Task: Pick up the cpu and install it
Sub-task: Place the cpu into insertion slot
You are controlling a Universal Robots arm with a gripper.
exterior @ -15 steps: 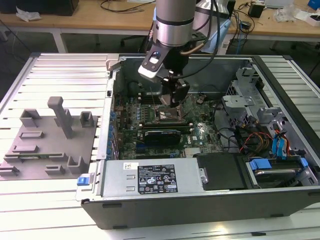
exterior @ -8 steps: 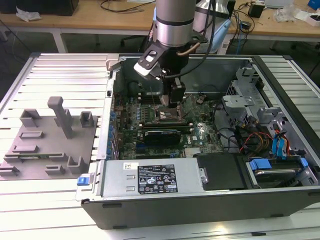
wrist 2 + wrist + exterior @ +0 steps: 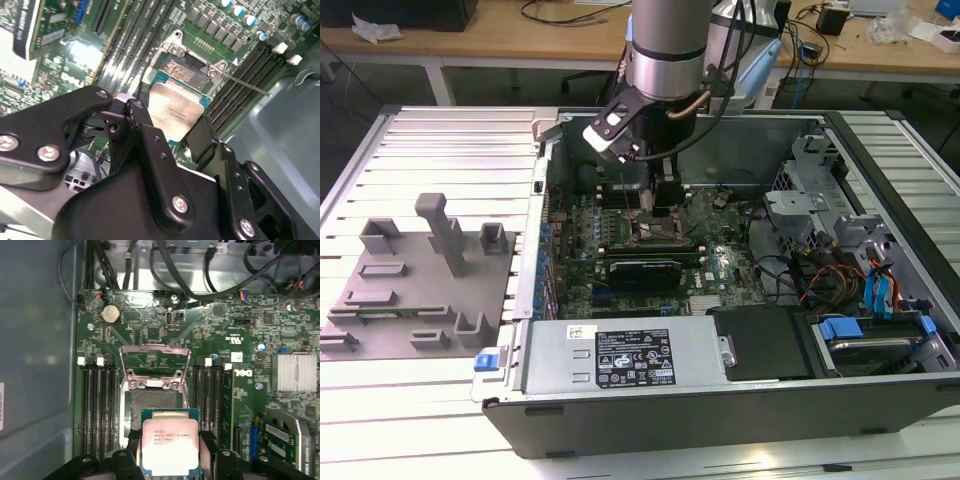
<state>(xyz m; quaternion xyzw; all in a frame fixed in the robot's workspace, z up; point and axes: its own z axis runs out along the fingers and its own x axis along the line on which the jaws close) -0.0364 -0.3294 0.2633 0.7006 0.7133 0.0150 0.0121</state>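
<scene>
Grips the cpu by two opposite edges between fingers of the gripper closed onto it, hovering close over the open socket on the motherboard, hinged frame raised — pick-up done, seating in the socket not yet.

Worktable: a pale slatted metal top lay across the foreground.
Desks: wooden tops on white legs stood along the far side.
Desk clutter: black cables, crumpled white paper.
Floor: dark beneath the desks.
Light: even and bright.
</scene>
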